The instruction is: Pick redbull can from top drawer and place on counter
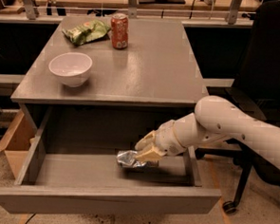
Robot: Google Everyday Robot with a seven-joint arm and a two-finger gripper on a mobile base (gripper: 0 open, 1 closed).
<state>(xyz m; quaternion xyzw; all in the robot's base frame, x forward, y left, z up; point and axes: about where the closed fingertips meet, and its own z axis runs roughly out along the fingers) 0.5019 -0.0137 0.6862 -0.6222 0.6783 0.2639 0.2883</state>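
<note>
The redbull can [129,159], small, silver and crinkly, is low inside the open top drawer [101,197], right of its middle. My gripper [145,153] reaches into the drawer from the right and is shut on the can's right end; the can lies tilted on its side in the grip. The white arm [224,126] comes in over the drawer's right wall. The grey counter [152,67] is directly above the drawer.
On the counter stand a white bowl [70,68] at front left, an orange-red soda can [119,31] and a green chip bag [86,31] at the back. A black office chair [266,69] is at the right and a cardboard box [14,139] at the left.
</note>
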